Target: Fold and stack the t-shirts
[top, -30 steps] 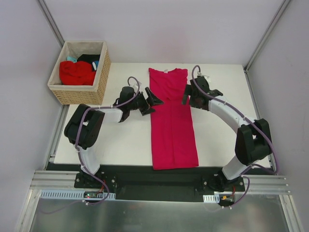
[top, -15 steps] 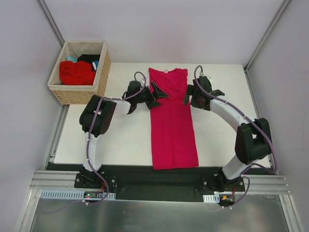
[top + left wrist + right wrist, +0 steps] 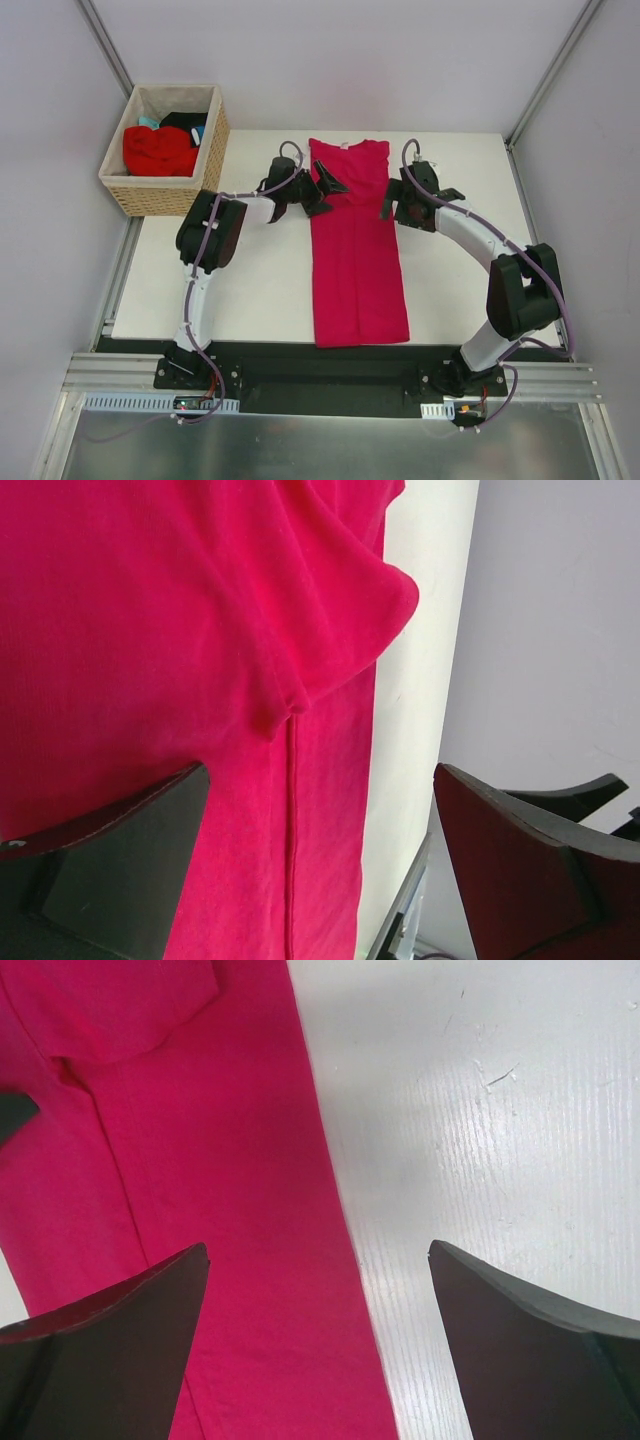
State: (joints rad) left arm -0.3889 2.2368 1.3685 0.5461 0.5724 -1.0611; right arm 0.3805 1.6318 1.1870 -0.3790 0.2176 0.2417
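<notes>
Swung inward, the left end effector [image 3: 328, 192] now hangs spread over the left edge of the crimson-pink t-shirt [image 3: 358, 262], folded lengthwise on the table [image 3: 250, 290]. The right end effector [image 3: 391, 200], also spread, hovers at its right edge.

A large crimson-pink cloth t-shirt [image 3: 358, 260] lies flat on the white table [image 3: 250, 290], folded lengthwise into a long narrow strip. Both short sleeves are turned in over its body. Its neckline and small white neck label [image 3: 343, 146] are at the far edge, its hem at the near edge. A crumpled bright red tee [image 3: 158, 150] sits in the woven wicker basket [image 3: 165, 195] at the far left, with a bunched black tee [image 3: 185, 121] and a teal tee [image 3: 149, 122] behind it.
</notes>
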